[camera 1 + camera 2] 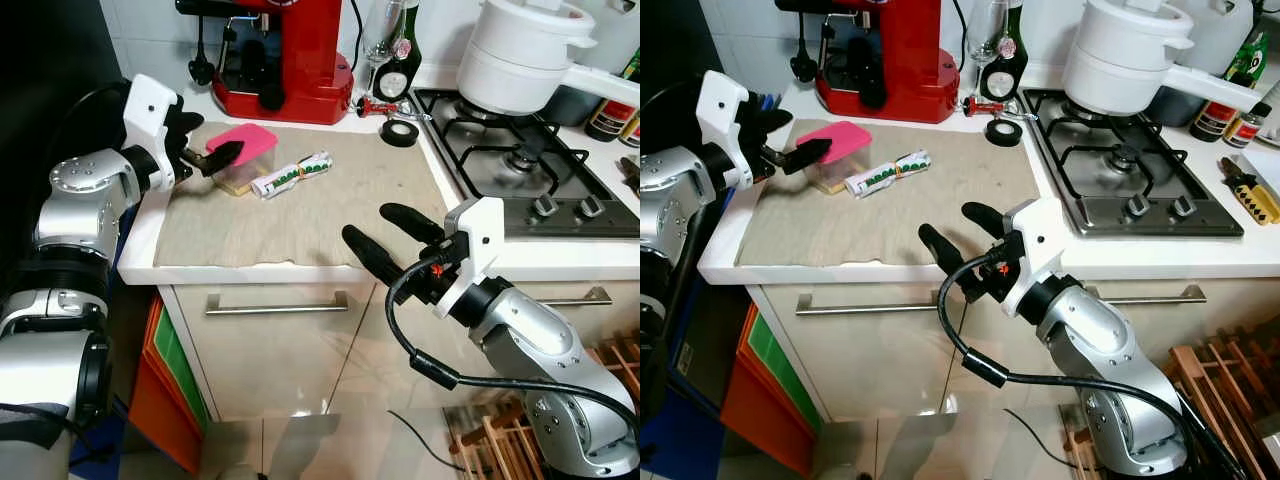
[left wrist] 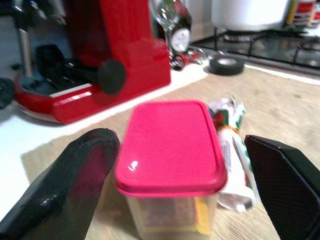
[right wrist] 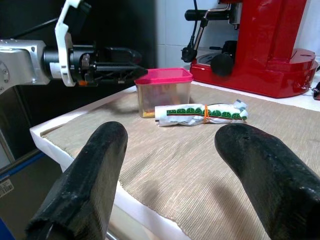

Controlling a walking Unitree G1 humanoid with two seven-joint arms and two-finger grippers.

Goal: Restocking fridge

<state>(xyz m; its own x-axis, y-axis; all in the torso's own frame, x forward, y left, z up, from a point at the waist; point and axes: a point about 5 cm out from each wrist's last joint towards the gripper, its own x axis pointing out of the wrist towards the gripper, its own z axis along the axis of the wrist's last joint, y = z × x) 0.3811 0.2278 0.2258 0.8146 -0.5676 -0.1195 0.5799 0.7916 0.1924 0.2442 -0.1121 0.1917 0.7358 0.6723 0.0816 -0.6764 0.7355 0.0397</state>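
Pink-lidded box (image 1: 243, 155) on beige cloth (image 1: 300, 215) on desk, between spread fingers of left gripper (image 1: 215, 160), not grasped. Wrapped roll (image 1: 292, 174) beside it. Right gripper (image 1: 393, 240) released at desk edge; red coffee machine (image 1: 275, 55) behind.

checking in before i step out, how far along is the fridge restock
Barely started. Nothing looks put away: the pink-lidded container and the rolled packet both sit on the beige cloth on the counter. In hand: the left gripper is open, its fingers on either side of the container, not yet closed. The right gripper hovers open at the counter edge, holding nothing. Left: grasping, carrying and shelving both items.
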